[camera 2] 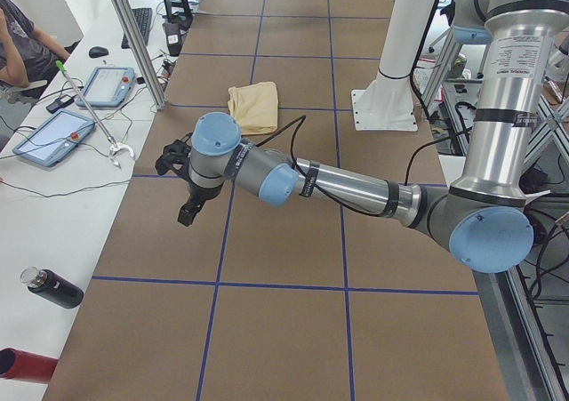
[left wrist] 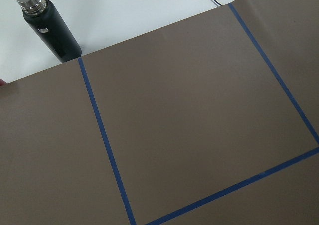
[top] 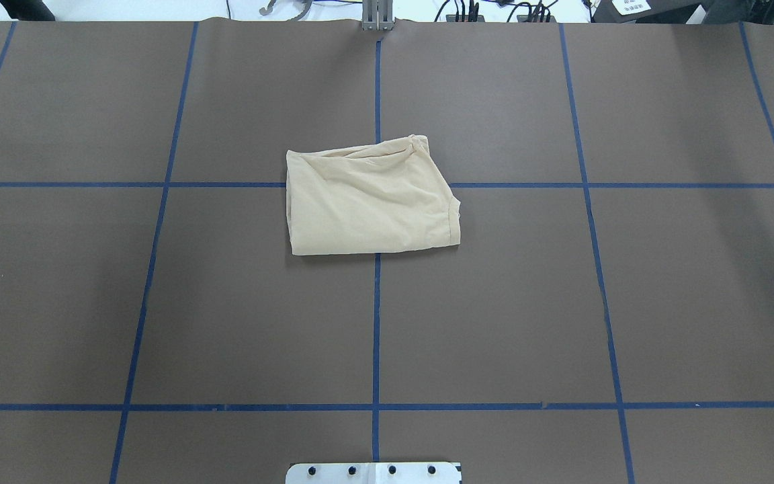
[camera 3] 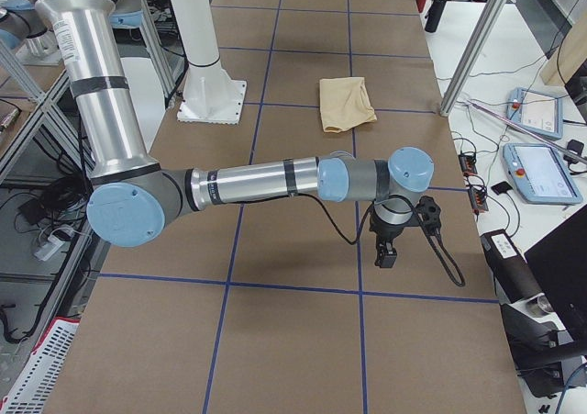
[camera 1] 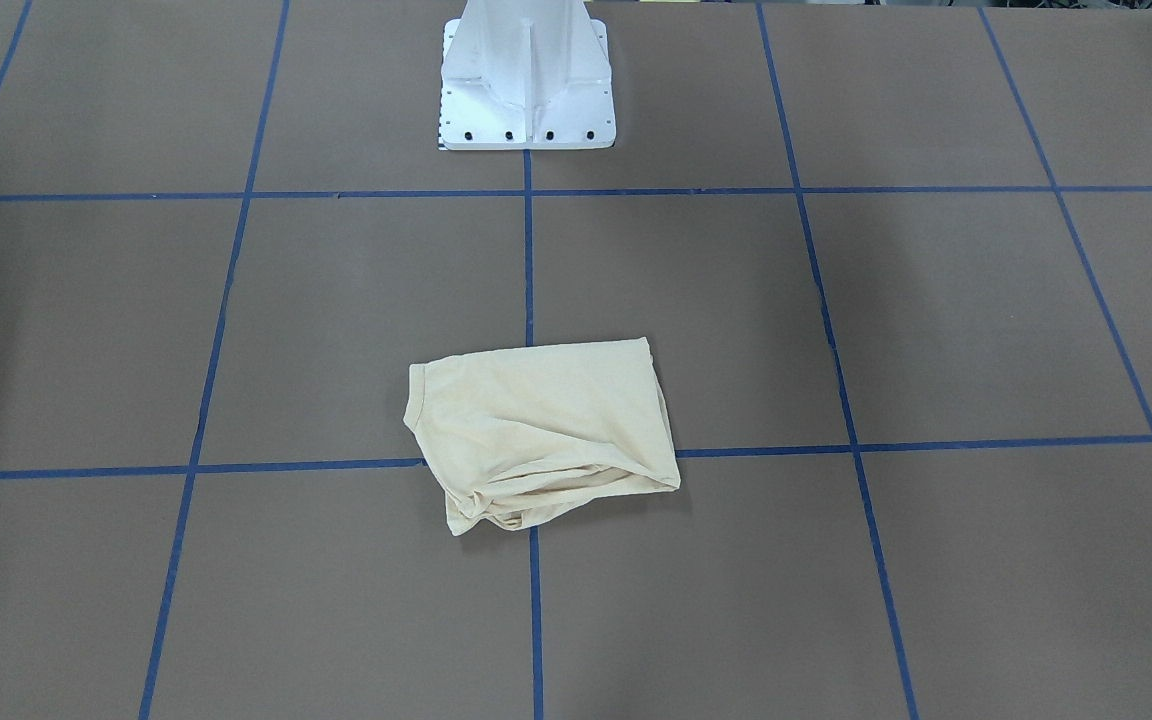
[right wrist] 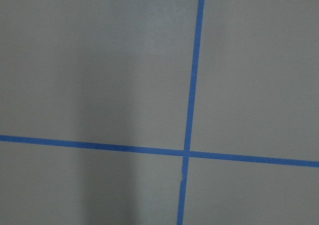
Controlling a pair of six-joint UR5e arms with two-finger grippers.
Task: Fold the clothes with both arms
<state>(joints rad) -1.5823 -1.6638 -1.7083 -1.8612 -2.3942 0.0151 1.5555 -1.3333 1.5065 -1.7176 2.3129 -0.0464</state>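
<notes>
Folded T-shirt (top: 367, 202) centred toward far edge of brown bench (top: 226, 302), well apart from left pincer (camera 2: 188, 214), right pincer (camera 3: 386, 257) at opposite ends; pincer opening cannot tell; blue tape grid (top: 375, 323)

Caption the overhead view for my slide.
Folded cream shirt lying on the brown table with blue tape lines.

Seeing the pale cream-yellow T-shirt (top: 367, 202) lying folded in a compact, wrinkled rectangle on the table (top: 158, 302). Seeing the left arm (camera 2: 347, 186) and right arm (camera 3: 257, 180) stretching high, well apart from it
</notes>
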